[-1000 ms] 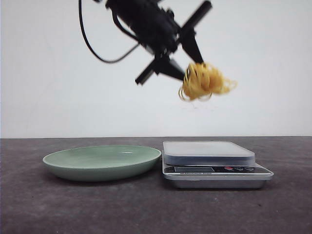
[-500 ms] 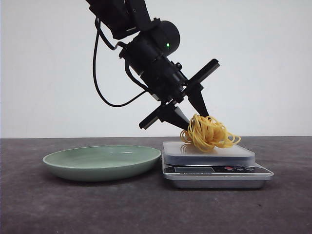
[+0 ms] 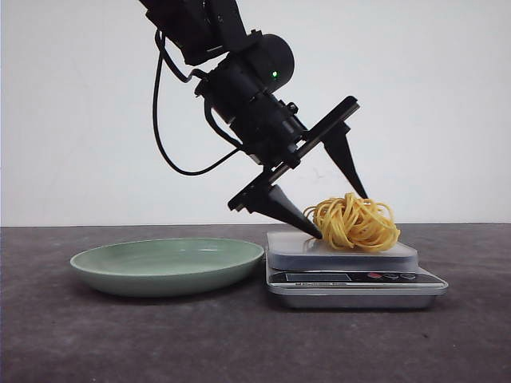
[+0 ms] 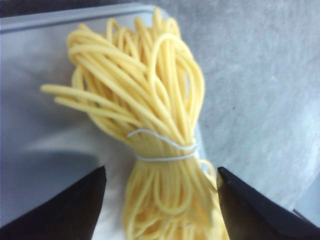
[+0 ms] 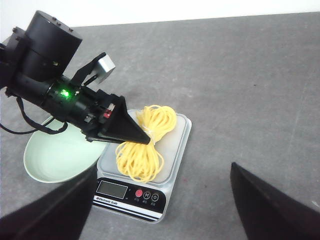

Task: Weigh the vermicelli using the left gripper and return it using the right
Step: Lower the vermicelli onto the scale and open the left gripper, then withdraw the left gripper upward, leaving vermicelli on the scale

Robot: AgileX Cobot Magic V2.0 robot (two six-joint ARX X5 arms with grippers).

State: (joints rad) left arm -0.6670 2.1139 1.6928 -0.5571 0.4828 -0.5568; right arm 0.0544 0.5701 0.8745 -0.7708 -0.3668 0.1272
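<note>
The vermicelli (image 3: 355, 222), a yellow nest tied with a white thread, lies on the platform of the silver scale (image 3: 391, 255). My left gripper (image 3: 342, 215) is open around it, one finger tip low at the nest's left side and the other raised above it. In the left wrist view the nest (image 4: 150, 115) lies between the spread fingers of the left gripper (image 4: 161, 171), with a gap on the left side only. My right gripper (image 5: 163, 166) is open and empty, high above the scale (image 5: 165, 195). It does not show in the front view.
A pale green plate (image 3: 168, 263) stands empty just left of the scale on the dark grey table; it also shows in the right wrist view (image 5: 55, 155). The scale's display and buttons (image 5: 145, 195) face the front. A white wall is behind.
The left gripper came down with the vermicelli onto the scale, then opened. The nest now rests free on the platform, a little further right.
</note>
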